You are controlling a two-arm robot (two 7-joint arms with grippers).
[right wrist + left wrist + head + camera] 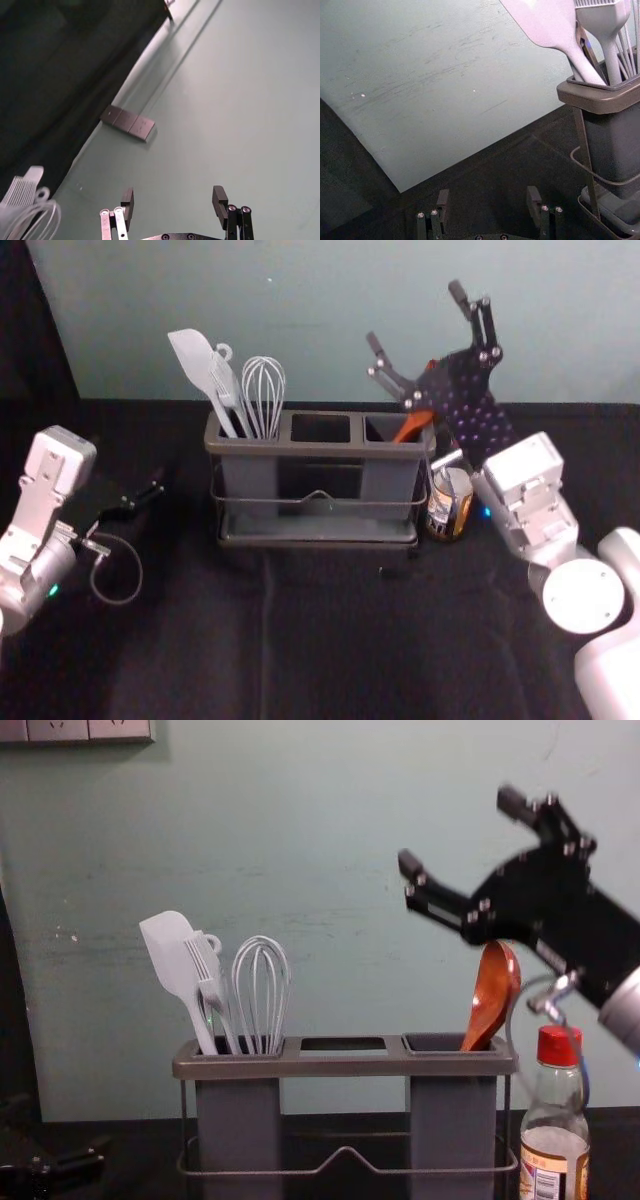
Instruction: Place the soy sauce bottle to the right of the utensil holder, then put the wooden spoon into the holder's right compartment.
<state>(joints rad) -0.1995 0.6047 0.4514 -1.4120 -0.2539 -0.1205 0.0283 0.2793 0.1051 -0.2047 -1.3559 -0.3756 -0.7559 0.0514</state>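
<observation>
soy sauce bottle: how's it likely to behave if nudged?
Probably stiff and a bit slippery: the soy sauce bottle looks like smooth, clear glass or hard plastic. A push up at the red cap could tip it, as it stands upright and is tall for its width. Once down, its rounded body would likely roll.

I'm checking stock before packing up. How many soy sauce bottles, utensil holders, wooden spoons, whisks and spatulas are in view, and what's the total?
Soy sauce bottle: 1
Utensil holder: 1
Wooden spoon: 1
Whisk: 1
Spatula: 1
Total: 5
</observation>
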